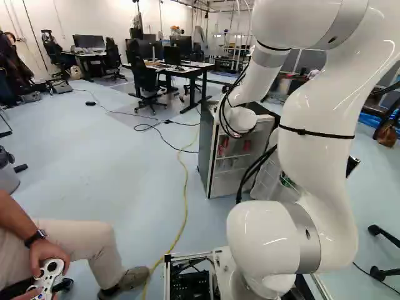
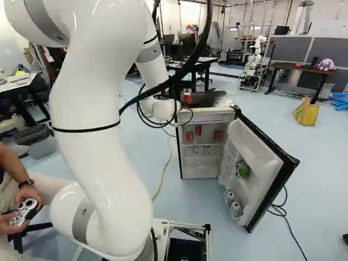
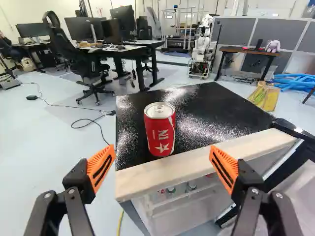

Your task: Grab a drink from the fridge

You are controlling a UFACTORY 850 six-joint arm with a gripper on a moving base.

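The gripper [image 3: 162,149] is open in the wrist view, its orange pads wide apart with nothing between them; in the base views the arm's end hides it. Just ahead, centred on the gap, a red can [image 3: 160,130] stands upright on the black top [image 3: 206,110] of the small fridge. The same can [image 2: 187,98] shows beside the arm's wrist in the right base view. Inside the open fridge [image 2: 186,168], several red cans [image 2: 190,136] stand on an upper shelf, with small clear bottles or cans [image 2: 206,150] below.
The fridge door [image 2: 260,166] swings out to the right, holding a green item [image 2: 243,169] and pale cans. Desks and chairs [image 1: 147,78] stand beyond. Another robot [image 3: 201,49] is far back. A yellow cable [image 1: 185,200] crosses the floor. A seated person's leg is near the base's left.
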